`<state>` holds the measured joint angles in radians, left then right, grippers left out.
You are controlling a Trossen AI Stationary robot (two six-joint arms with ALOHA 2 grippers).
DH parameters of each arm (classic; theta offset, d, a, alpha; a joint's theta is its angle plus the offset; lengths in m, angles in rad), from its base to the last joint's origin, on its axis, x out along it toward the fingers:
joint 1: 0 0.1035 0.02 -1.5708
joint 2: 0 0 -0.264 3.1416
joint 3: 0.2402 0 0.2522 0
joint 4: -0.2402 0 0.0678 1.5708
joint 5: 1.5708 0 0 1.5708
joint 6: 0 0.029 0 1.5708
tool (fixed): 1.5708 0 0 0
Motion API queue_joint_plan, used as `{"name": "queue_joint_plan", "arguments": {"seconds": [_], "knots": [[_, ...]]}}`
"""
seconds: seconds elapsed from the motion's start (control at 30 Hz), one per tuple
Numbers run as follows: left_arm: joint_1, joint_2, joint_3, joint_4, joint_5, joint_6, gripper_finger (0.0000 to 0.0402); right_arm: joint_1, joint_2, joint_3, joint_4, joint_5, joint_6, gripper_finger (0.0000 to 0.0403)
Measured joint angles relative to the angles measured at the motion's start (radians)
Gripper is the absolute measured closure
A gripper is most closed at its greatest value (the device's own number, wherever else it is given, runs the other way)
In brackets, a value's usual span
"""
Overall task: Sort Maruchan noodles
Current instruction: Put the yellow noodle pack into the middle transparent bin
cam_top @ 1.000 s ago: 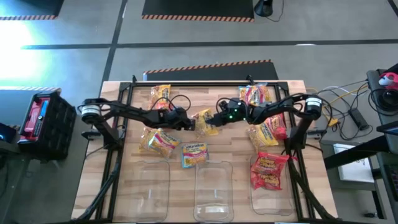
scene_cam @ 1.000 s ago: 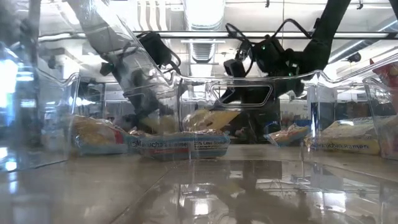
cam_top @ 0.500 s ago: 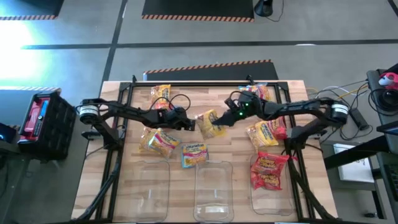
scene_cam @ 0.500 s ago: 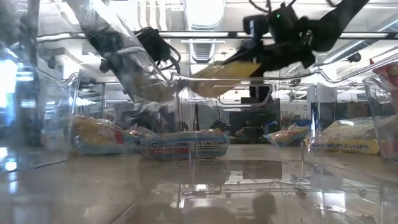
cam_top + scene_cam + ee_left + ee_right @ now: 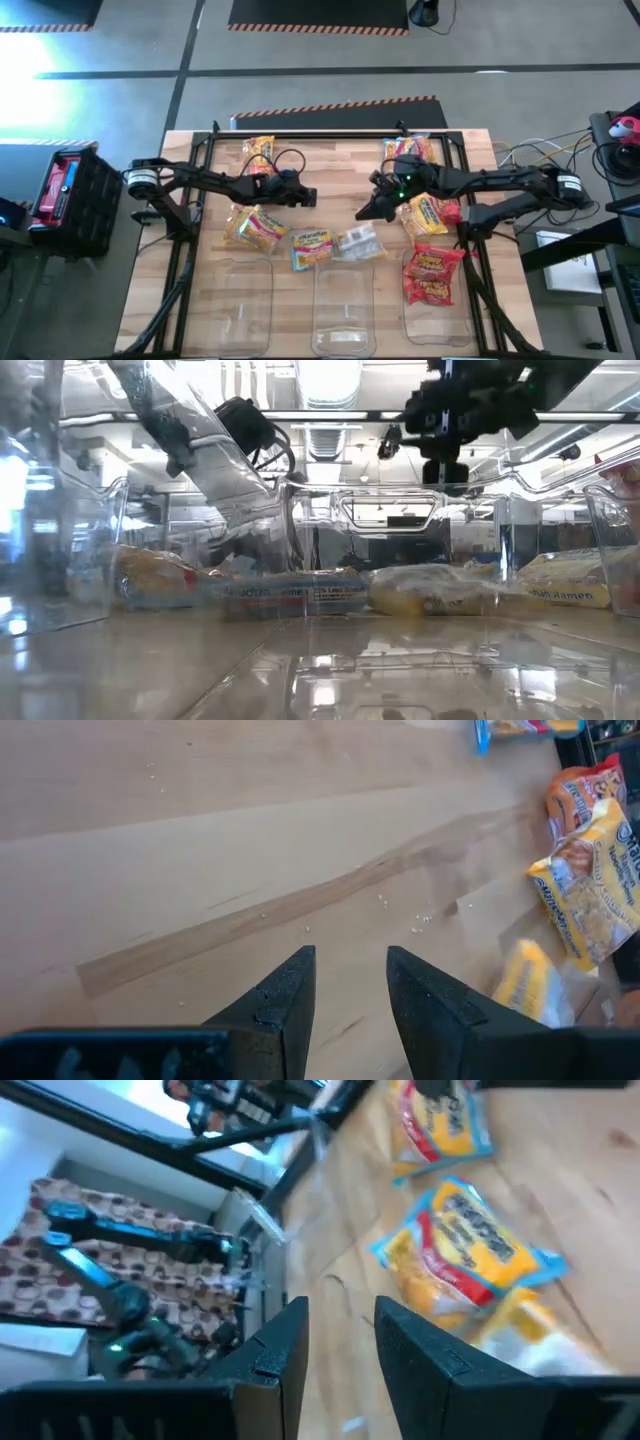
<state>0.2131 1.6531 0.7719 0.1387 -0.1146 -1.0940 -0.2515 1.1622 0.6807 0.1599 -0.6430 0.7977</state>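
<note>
Maruchan noodle packets lie scattered on the wooden table. A yellow packet, blurred, lies flat at the middle bin's far rim, next to a pale blue one; the low view shows the yellow packet on the tabletop. My right gripper hangs above the table, just far of this packet; in its wrist view its fingers stand a little apart with nothing between them. My left gripper hovers mid-table, its fingers also slightly apart over bare wood.
Three clear bins stand along the near edge: left, middle, and right, which holds a red packet. More packets lie at the left, far left, far right and right.
My right gripper carried the yellow packet up from beside my left gripper, then drew back toward the table's right edge, still rising and tipping toward level. The packet has come out of it and fallen to the table by the middle bin's far rim.
</note>
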Motion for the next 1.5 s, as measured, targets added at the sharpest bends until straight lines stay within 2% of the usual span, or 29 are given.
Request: {"name": "queue_joint_plan", "arguments": {"seconds": [0.2,0.5,0.63,0.97,1.33,1.5], "knots": [[-0.025,0.000,0.000,0.005,0.001,-0.041,0.0293,-0.002,0.002,0.000,-0.113,0.033,-0.106,0.0298],[-0.064,0.000,0.000,0.083,0.036,-0.022,0.0293,0.000,0.026,0.000,-0.409,0.022,-0.215,0.0298],[-0.064,0.001,0.000,0.096,0.038,-0.019,0.0293,0.029,0.046,0.000,-0.417,-0.037,-0.239,0.0300],[-0.066,0.002,0.000,0.094,0.040,-0.018,0.0293,0.071,0.168,0.002,-0.368,-0.011,-0.325,0.0301],[-0.066,0.002,0.000,0.088,0.048,-0.018,0.0293,0.070,0.331,0.115,-0.371,-0.011,-0.421,0.0301],[-0.066,0.002,0.000,0.079,0.048,-0.014,0.0293,0.070,0.389,0.172,-0.441,-0.009,-0.487,0.0301]]}}
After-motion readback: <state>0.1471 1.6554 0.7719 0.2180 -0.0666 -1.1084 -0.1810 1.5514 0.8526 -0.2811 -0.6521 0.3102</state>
